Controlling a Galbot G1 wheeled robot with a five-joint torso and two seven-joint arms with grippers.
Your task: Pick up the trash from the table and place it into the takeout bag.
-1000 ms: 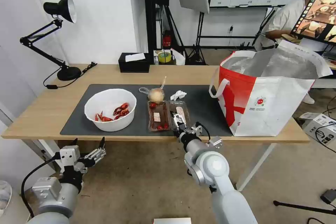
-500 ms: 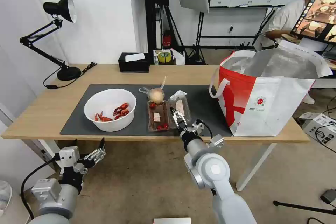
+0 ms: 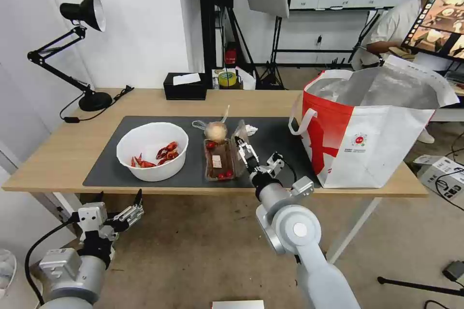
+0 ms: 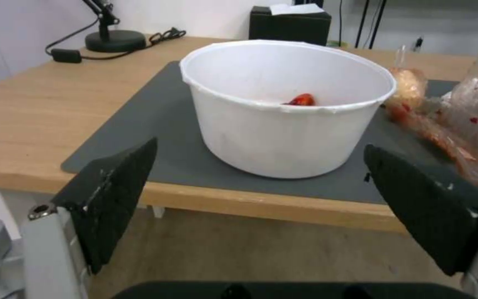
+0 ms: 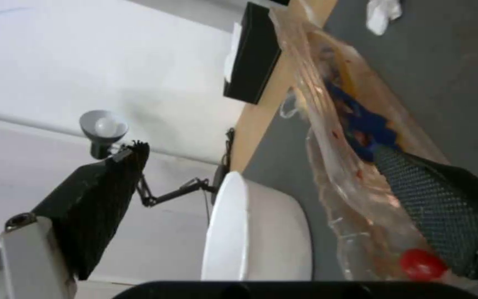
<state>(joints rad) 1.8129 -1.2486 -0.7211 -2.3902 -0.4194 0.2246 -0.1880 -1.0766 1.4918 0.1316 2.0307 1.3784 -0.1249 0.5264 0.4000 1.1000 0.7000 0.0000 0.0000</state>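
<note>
Head view shows the long light-wood surface (image 3: 159, 104) with a big dark grey mat (image 3: 282, 142) on it, and nearly all the trash sits there. The large boxy white bag with the red panel and silver lining (image 3: 372, 128) stands open at the robot's right end of the surface. I cannot see any trash inside it, so I think the job has only just begun.

The right tool (image 3: 243, 150) reaches over the near edge of the mat. It touches the clear hinged plastic tray with cherry tomatoes and paper scraps (image 3: 220, 159). One half of the tray stands up on its edge beside the tool, and the other half lies flat on the mat. In the right wrist view one black finger (image 5: 432, 216) presses against the clear plastic (image 5: 349, 166), and the other finger (image 5: 106, 199) is far off to the side, so the tool looks spread wide and not closed on the tray.

The left tool (image 3: 118, 215) is held in front of the front edge of the surface, higher than its top. Its fingers are spread wide and hold nothing. In the left wrist view it looks straight at the round white bowl with red shells (image 4: 286, 104).

Left to do, I think: the tray, the bowl (image 3: 152, 150), the knotted clear bag with a beige ball (image 3: 215, 130) just behind the tray, and the crumpled white tissue (image 3: 250, 129) near it. All four are on the mat, and none is in the bag yet.
</note>
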